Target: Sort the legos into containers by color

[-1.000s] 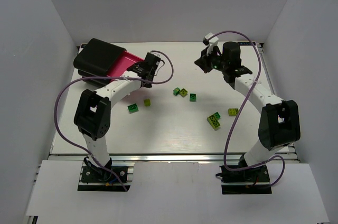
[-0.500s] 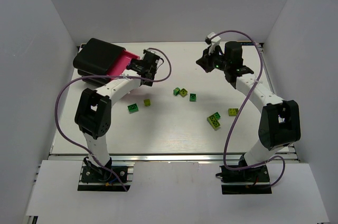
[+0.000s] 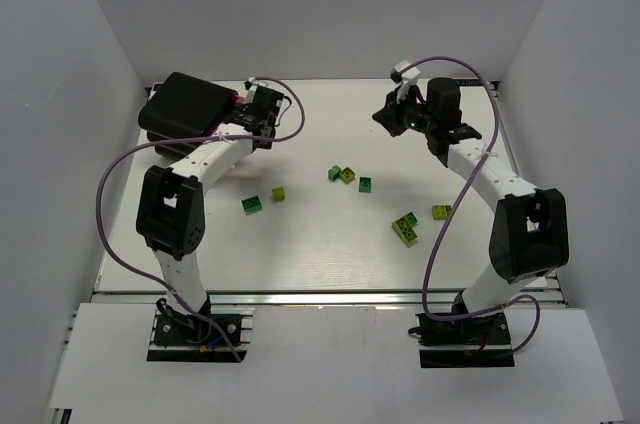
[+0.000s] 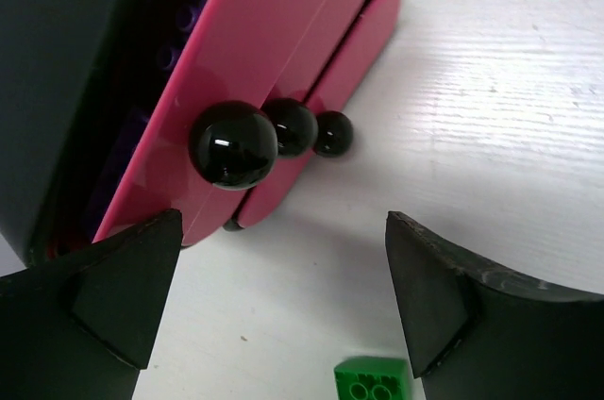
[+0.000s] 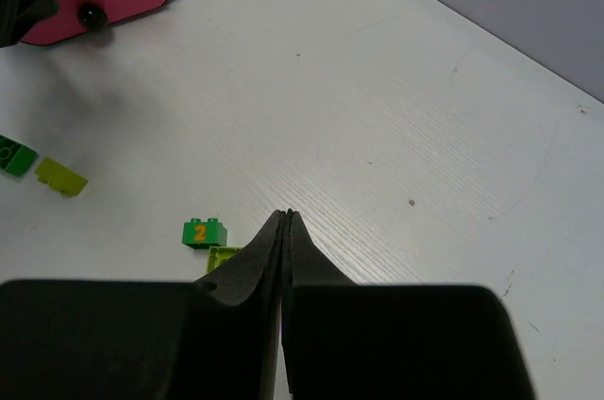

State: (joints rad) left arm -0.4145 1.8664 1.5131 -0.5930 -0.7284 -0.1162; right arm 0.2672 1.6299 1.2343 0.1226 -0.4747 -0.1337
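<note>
The containers are pink drawers (image 4: 283,32) with round black knobs (image 4: 233,145), stacked in a black cabinet (image 3: 185,104) at the back left. The top drawer stands slightly ajar, and purple legos (image 4: 179,37) show in the gap. My left gripper (image 4: 283,296) is open just in front of the knobs, holding nothing, and a green lego (image 4: 373,383) lies under it. Green and yellow-green legos (image 3: 347,175) are scattered mid-table. My right gripper (image 5: 286,216) is shut and empty, hovering at the back right above a green lego marked 2 (image 5: 205,232).
A dark green lego (image 3: 252,205) and a yellow-green one (image 3: 279,194) lie to the right of the left arm. Three more legos (image 3: 405,227) lie near the right arm. White walls enclose the table on three sides.
The pink drawer that stuck out to the right is now almost fully in the cabinet. My left gripper moved left with it and opened wide. The right arm has barely moved.
</note>
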